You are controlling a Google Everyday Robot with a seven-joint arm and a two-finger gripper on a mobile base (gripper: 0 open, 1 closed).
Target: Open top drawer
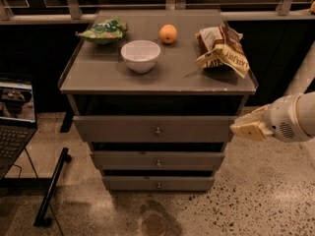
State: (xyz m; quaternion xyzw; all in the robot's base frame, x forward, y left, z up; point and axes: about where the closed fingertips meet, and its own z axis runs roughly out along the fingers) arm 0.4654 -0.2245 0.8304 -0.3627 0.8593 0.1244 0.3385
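The top drawer is the widest of three grey-brown drawer fronts under the cabinet top, with a small round metal knob at its centre. Its front stands a little forward of the dark gap above it. The mid-width drawer and the narrowest drawer sit below, each with the same knob. My gripper is at the right, level with the top drawer's right end and just off the cabinet's right side. It touches nothing.
On the cabinet top stand a white bowl, an orange, a green chip bag and a brown snack bag. A laptop sits at the left, with a black stand leg on the speckled floor.
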